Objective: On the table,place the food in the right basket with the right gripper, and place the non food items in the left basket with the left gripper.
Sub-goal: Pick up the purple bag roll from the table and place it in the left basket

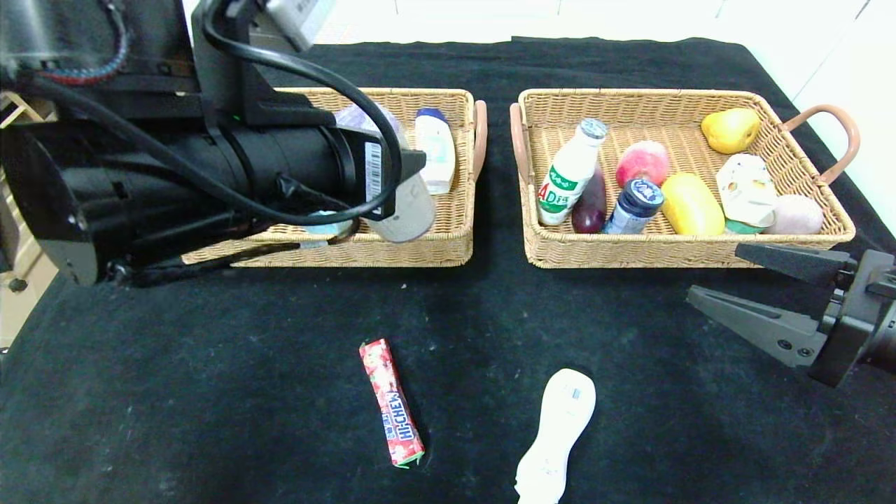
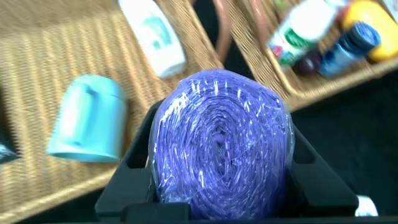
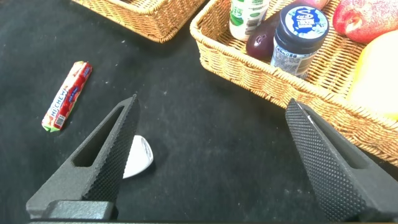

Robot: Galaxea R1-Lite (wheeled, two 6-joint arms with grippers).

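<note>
My left gripper [image 1: 399, 189] is shut on the beige roll with purple top [image 2: 221, 143] and holds it above the left basket [image 1: 434, 245]. In that basket lie the teal mug [image 2: 87, 127] and a white bottle with a blue cap [image 1: 435, 150]. My right gripper [image 1: 714, 273] is open and empty, low over the table [image 1: 210, 364] in front of the right basket [image 1: 630, 253]. That basket holds the milk bottle [image 1: 568, 175], the blue-lidded jar [image 1: 635, 203] and the pale carton [image 1: 745, 185]. The Hi-Chew stick [image 1: 391, 402] and the slim white brush [image 1: 556, 437] lie on the cloth near the front edge.
The right basket also holds a red apple [image 1: 642, 161], a purple eggplant [image 1: 591, 206], two yellow fruits [image 1: 691, 204] and a pale round one [image 1: 794, 215]. My left arm hides much of the left basket in the head view. Black cloth lies between the baskets and the front items.
</note>
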